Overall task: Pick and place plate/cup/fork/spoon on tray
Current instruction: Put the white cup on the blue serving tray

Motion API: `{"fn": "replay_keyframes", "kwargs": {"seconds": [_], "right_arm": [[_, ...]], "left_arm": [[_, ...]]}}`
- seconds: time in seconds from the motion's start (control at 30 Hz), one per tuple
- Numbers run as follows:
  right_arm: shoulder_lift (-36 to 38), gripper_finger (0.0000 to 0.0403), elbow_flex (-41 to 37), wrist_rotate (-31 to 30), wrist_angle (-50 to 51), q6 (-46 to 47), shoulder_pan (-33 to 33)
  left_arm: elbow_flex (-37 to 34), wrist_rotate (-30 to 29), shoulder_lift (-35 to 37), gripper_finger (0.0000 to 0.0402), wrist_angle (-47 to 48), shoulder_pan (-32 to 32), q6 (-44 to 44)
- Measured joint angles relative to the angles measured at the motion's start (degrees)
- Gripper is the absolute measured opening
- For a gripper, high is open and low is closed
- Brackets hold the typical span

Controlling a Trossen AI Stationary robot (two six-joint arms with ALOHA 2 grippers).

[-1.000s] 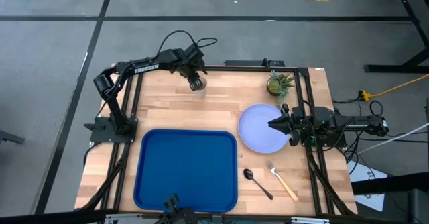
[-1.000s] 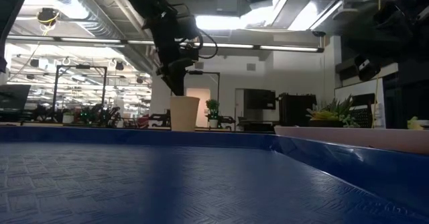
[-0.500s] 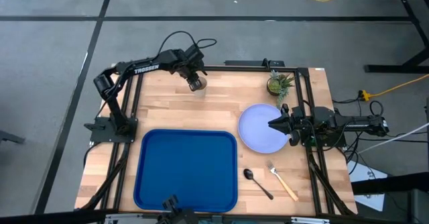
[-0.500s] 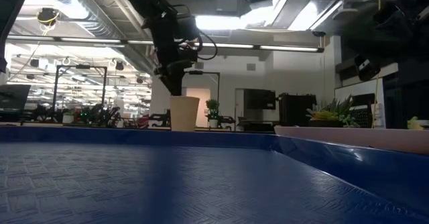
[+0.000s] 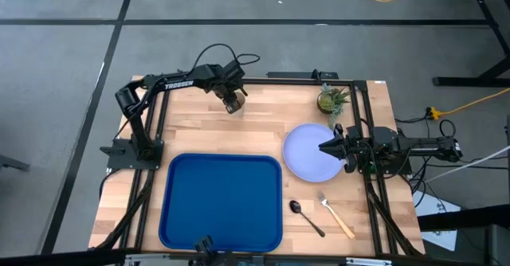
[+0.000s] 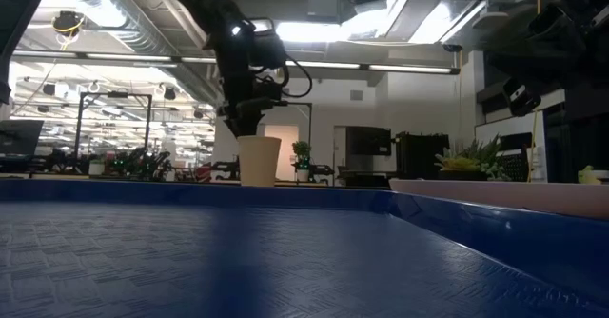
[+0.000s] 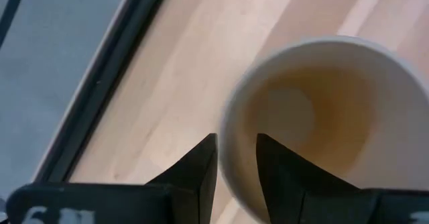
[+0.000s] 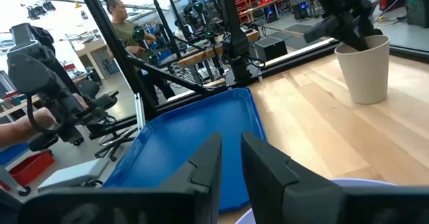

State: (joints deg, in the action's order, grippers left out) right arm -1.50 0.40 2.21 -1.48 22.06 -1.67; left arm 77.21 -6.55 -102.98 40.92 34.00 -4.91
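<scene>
High view: the left gripper [image 5: 233, 103] sits over the cup [image 5: 234, 105] at the far edge of the wooden table [image 5: 199, 131], well apart from the blue tray [image 5: 223, 202], which holds nothing; the right gripper [image 5: 325, 147] rests at the edge of the plate [image 5: 311, 152], with the spoon [image 5: 305, 217] and fork [image 5: 336, 216] lying on the wood beside the tray and a small potted plant [image 5: 332, 99] near the far corner. Low view: the cup [image 6: 259, 160] stands upright on the table with the left gripper [image 6: 243, 120] at its rim; behind lies an open workshop with ceiling lights. Left wrist view: one finger stands outside the cup's wall [image 7: 234, 150] and the other inside it, so the jaws straddle the rim and are not yet closed on it; the cup looks light and thin-walled, probably paper, so it should lift easily but could crease or tip under a hard squeeze; the rim pinch suits it, provided the lift is straight up. Right wrist view: the right arm's own fingers [image 8: 204, 158] stand slightly parted and grip nothing; the tray [image 8: 194, 137], the cup [image 8: 365, 70] and bare, smooth, level planks lie ahead; a person [image 8: 124, 26] stands among racks and benches beyond the table.
</scene>
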Motion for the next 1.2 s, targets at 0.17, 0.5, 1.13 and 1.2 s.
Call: {"fn": "replay_keyframes", "kwargs": {"seconds": [0.17,0.5,1.13,1.2], "right_arm": [[0.0,0.0062,0.0,-0.03,0.0,-0.04,0.0],[0.0,0.0062,0.0,-0.08,0.02,-0.19,0.0],[-0.37,0.0062,0.0,-0.19,0.14,-0.1,-0.02],[-0.37,0.0062,0.0,-0.18,0.13,-0.08,-0.02]], "left_arm": [[-0.02,-2.22,0.05,0.003,0.89,-0.67,-0.13],[4.67,-1.11,4.04,0.0003,4.76,-8.24,-2.83],[8.68,4.08,5.36,0.0001,5.34,-37.63,9.3],[8.68,6.59,3.79,0.0001,4.48,-38.43,9.31]]}}
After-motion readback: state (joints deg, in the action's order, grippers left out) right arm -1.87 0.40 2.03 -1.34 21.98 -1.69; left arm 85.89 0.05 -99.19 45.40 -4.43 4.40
